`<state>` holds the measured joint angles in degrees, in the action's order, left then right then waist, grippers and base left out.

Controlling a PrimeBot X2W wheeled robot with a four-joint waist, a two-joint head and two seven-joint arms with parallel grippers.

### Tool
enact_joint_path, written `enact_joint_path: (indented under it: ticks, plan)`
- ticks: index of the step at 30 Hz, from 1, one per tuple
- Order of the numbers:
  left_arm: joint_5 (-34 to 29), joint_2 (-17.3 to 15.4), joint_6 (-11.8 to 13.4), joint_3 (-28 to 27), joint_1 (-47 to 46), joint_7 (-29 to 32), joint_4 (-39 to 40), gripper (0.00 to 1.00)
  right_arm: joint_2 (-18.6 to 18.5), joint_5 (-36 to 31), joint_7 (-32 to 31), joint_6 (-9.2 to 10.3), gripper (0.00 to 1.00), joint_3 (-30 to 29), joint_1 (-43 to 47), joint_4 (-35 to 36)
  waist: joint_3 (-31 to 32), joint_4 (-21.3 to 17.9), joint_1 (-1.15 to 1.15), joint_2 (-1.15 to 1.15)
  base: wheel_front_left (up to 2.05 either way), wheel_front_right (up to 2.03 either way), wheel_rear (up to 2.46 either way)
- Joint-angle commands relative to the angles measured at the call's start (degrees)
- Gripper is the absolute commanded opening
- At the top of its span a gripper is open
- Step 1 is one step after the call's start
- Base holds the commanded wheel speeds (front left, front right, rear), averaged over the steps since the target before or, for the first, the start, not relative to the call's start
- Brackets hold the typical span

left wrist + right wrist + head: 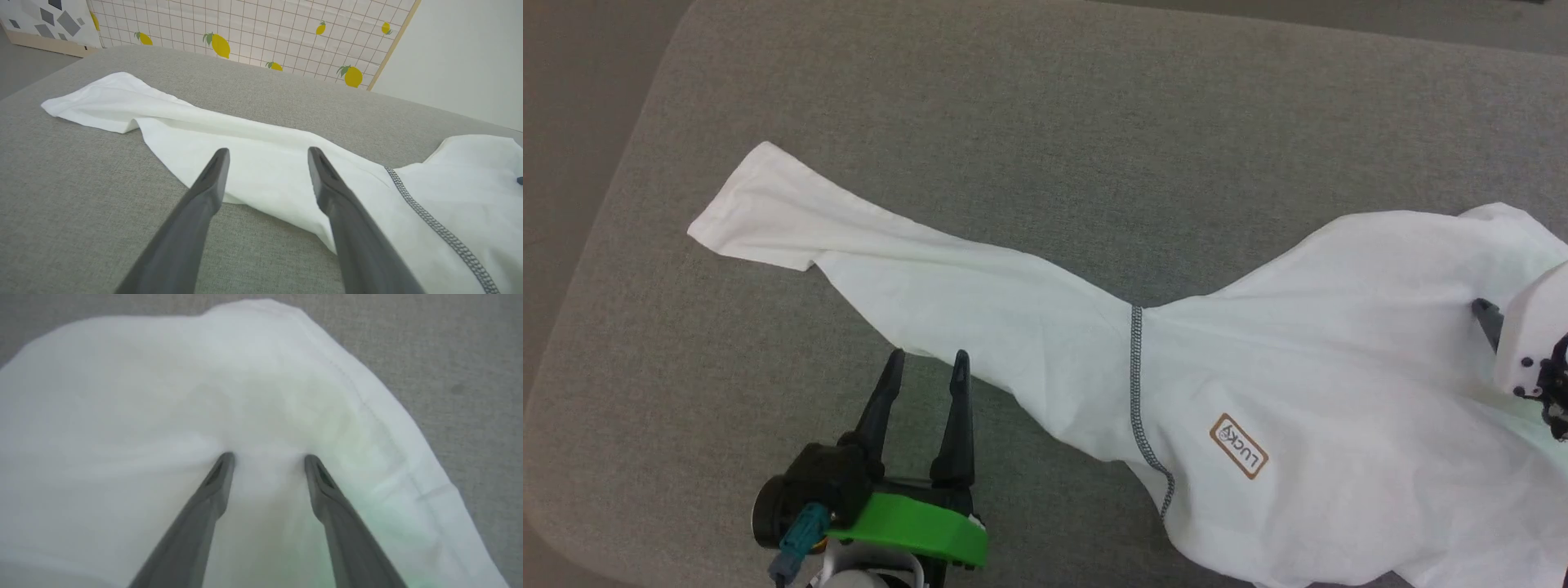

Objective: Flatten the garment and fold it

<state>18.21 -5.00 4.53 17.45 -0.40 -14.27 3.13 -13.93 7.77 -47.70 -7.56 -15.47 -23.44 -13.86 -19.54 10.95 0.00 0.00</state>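
The left gripper's (267, 152) dark tapered fingers (210, 183) gape empty beside the thin white shirt's (1339, 367) sleeve (890, 261) on a woven grey cushion (1094, 122); the right gripper (265, 457), spread, dents the shirt.

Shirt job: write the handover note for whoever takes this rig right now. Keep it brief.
Left gripper: open, holding nothing, at the near edge of the sleeve.
Right gripper: open, fingertips pressed onto the shirt close to one of its edges; cloth puckers between them, no grip closed.
Where: the shirt lies on the grey cushion, one sleeve stretched out to the robot's left, body to the right, patch facing up.
Done: that sleeve is laid out fairly flat.
Left: smooth the body, lay out the rest, then fold; no fold is made yet.
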Motion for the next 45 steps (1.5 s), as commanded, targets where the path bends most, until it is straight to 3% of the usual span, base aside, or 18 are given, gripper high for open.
enact_joint_path:
  ticks: [1,8,17,21,28,29,30,36,42,45]
  plan:
    - [-0.15,0.38,-0.28,0.05,-1.07,-0.34,-0.25,1.00,-0.06,-0.43,-0.99,0.08,0.00,0.59,0.44,-1.54,-0.45,0.63,0.00,0.00,0.00,0.00,0.00]
    - [1.29,0.98,-0.51,0.48,-1.13,-0.54,-1.66,1.00,-2.51,1.49,1.72,0.08,0.00,4.46,-1.59,1.00,1.40,1.84,0.00,0.00,0.00,0.00,0.00]
    - [2.04,1.35,-0.71,0.29,-0.62,-0.69,-2.50,1.00,-1.23,7.53,5.01,0.08,0.00,20.61,-13.73,4.75,3.00,4.46,0.00,0.00,0.00,0.00,0.00]
    - [2.07,1.48,-0.95,0.56,-0.57,-0.71,-2.80,1.00,1.06,8.57,6.90,0.08,0.00,27.79,-17.19,1.54,2.97,5.87,0.00,0.00,0.00,0.00,0.00]
    - [2.61,1.80,-1.18,1.45,-0.84,-0.72,-3.51,1.00,4.60,8.17,15.23,0.08,0.00,33.41,-16.70,-9.68,2.99,7.75,0.00,0.00,0.00,0.00,0.00]
    - [2.69,1.84,-1.22,1.67,-0.99,-0.72,-3.75,1.00,5.02,7.89,16.59,0.08,0.42,33.43,-16.46,-11.75,3.06,7.89,0.00,0.00,0.00,0.00,0.00]
    - [2.78,1.87,-1.27,1.84,-1.14,-0.72,-3.94,1.00,5.40,7.82,17.38,0.08,1.00,33.33,-16.34,-13.29,3.16,7.95,0.00,0.00,0.00,0.00,0.00]
    - [2.61,1.96,-1.22,1.88,-1.37,-0.73,-4.71,1.00,6.75,10.96,23.69,0.08,1.00,32.44,-16.83,-15.47,5.47,6.64,0.00,0.00,0.00,0.00,0.00]
    - [2.27,1.10,-0.70,0.86,0.92,-0.73,-4.74,1.00,3.84,13.95,30.61,0.08,1.00,26.77,-11.58,-6.94,9.19,3.53,0.00,0.00,0.00,0.00,0.00]
    - [2.33,0.36,-0.30,0.41,2.32,-0.68,-4.28,1.00,3.06,13.77,32.31,0.08,1.00,21.09,-5.06,-0.65,10.72,1.62,0.00,0.00,0.00,0.00,0.00]
